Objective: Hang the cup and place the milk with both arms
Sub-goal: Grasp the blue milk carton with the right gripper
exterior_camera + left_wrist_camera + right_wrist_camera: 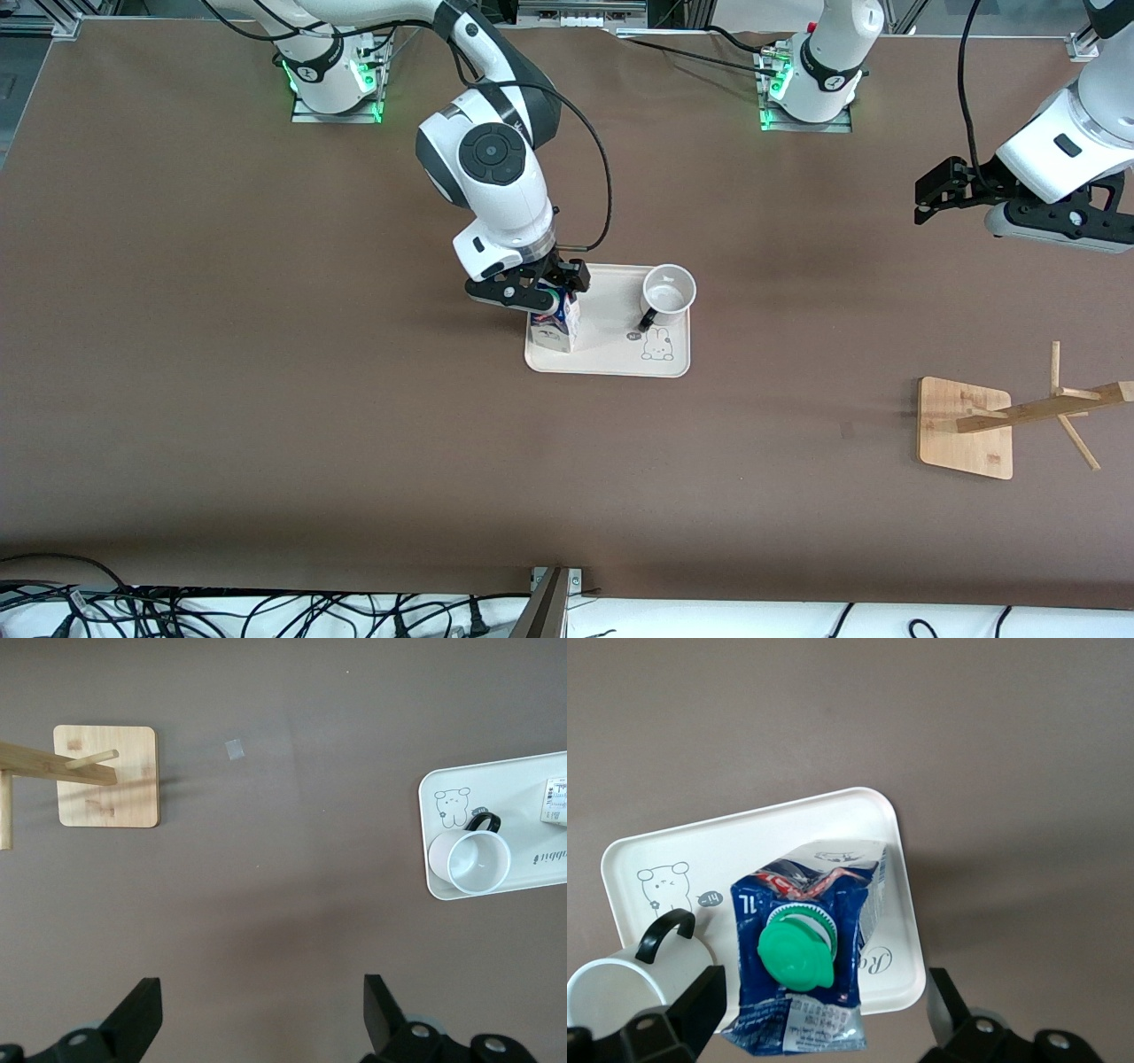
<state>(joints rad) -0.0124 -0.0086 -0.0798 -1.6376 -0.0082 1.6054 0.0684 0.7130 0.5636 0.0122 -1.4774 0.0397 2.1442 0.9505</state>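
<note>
The milk (555, 326), a blue and white carton with a green cap, stands on a cream tray (611, 359) at the tray's right-arm end. My right gripper (554, 288) is open and straddles the carton's top, with a gap on each side; the right wrist view shows the carton (802, 948) between the fingers (700, 1005). The cup (668, 291), white with a black handle, stands upright on the tray's left-arm end, and shows in the left wrist view (478, 861). My left gripper (921, 199) is open and empty, up over bare table near the left arm's end.
A wooden cup rack (966, 430) with a square base and slanted pegs stands toward the left arm's end, nearer the front camera than the tray; it also shows in the left wrist view (106, 775). Cables lie along the table's front edge (266, 611).
</note>
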